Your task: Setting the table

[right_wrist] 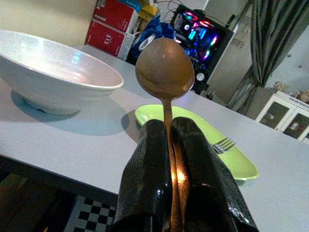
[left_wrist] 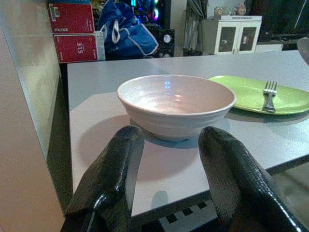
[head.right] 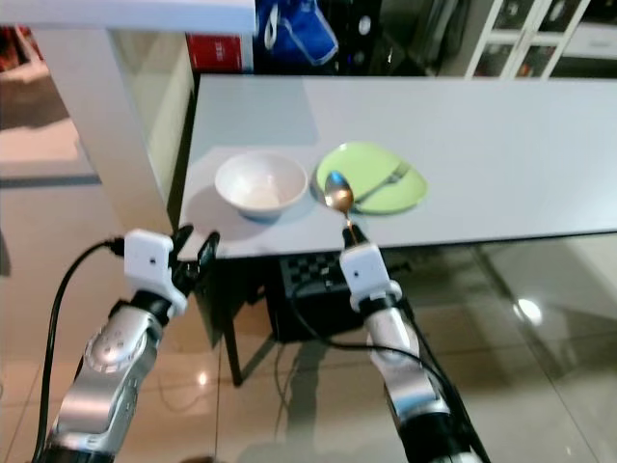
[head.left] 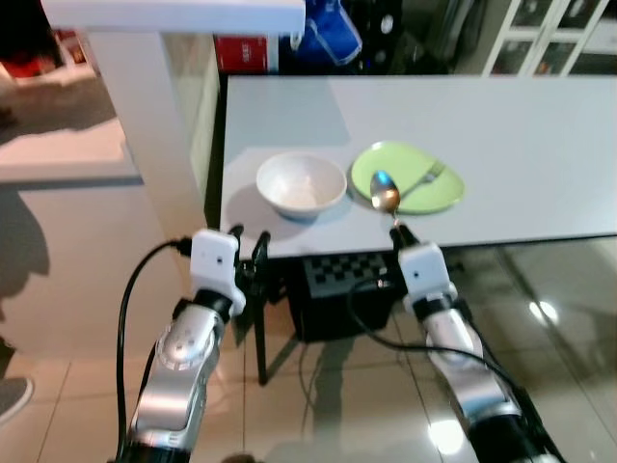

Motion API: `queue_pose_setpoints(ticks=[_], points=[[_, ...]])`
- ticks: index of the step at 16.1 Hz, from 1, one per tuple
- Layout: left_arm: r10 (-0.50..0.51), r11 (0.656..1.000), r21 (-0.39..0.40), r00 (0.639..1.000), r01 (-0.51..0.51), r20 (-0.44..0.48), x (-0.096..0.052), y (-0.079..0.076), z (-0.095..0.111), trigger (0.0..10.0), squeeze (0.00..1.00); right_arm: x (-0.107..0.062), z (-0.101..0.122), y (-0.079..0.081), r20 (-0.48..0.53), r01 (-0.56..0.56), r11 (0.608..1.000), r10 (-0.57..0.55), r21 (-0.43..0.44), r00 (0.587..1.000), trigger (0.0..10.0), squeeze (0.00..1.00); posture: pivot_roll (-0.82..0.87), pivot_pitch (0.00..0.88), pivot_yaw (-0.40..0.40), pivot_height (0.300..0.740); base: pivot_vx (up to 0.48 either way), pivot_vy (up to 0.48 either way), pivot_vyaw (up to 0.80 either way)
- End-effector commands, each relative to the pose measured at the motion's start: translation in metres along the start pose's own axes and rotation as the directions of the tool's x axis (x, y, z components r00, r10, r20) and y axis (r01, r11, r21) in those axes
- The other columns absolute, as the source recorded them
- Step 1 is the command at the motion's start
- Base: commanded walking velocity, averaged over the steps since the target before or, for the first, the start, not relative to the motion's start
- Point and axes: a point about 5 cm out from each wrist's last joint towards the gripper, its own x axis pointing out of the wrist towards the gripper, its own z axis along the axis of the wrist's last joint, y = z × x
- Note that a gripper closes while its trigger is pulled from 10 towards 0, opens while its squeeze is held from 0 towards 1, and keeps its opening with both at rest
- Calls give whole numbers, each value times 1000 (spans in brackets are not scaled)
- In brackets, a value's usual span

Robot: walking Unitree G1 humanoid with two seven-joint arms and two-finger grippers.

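The right gripper (head.left: 396, 230) pinches a spoon (right_wrist: 164, 70) by its handle at the table's (head.left: 540, 145) near edge, bowl end over the green plate (head.left: 439, 193). Light, stiff and slick metal, it likely needs a firm handle grip. The left gripper (left_wrist: 169, 169) hangs open, facing the white bowl (head.left: 301, 183).

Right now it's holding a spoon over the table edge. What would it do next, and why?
Probably carry the spoon forward and lower it beside the green plate. The right gripper is shut on its handle, the fork already lies on the plate, and the bowl is set.
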Motion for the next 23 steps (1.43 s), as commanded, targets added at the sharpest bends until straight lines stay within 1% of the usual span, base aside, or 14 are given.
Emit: queue_pose_setpoints(ticks=[1,2,4,5,6,8,17,19,20,21,23], points=[[11,1000,6,1000,-11,-8,1,2,-1,10000,0,3,4,-2,13,5,1000,-5,2,1000,10000,0,96,0,-28,740,0,0,0],[10,1000,10,1000,-10,-15,1,1,-1,10000,0,3,5,-1,12,4,1000,-4,1,1000,10000,0,93,0,-27,740,0,0,0],[12,1000,7,1000,-11,-19,1,1,-2,10000,0,2,5,0,15,-3,1000,3,-2,1000,10000,0,91,0,-26,740,317,-289,0],[10,1000,20,1000,-10,-26,1,0,-3,10000,0,2,5,0,14,-4,1000,4,-3,1000,10000,0,91,0,-27,740,356,-319,0],[15,1000,12,999,-15,-28,1,1,-3,10000,0,2,5,0,14,-4,1000,4,-2,1000,10000,0,90,0,-26,740,360,-315,0],[24,1000,16,999,-23,-36,1,2,-4,10000,0,2,5,0,13,-6,1000,6,-2,1000,10000,0,90,0,-24,740,457,0,0],[10,1000,27,999,-9,-45,2,0,-3,10000,0,2,4,3,6,-10,1000,10,1,1000,10000,0,89,0,-15,740,469,0,0],[10,999,35,999,-8,-43,3,-1,-2,10000,0,2,4,3,7,-10,1000,10,0,1000,10000,0,89,0,-14,740,469,0,0],[7,998,56,1000,-5,-27,2,-1,0,10000,0,2,4,3,6,-10,1000,10,-1,1000,10000,0,91,0,-14,740,431,0,0],[7,998,60,1000,-5,-21,2,-1,0,10000,0,2,4,3,6,-10,1000,10,-1,1000,10000,0,91,0,-14,740,431,0,0],[4,999,48,1000,-4,-2,2,-2,3,10000,0,2,4,3,7,-11,1000,11,0,1000,10000,0,92,0,-14,740,0,0,0]])
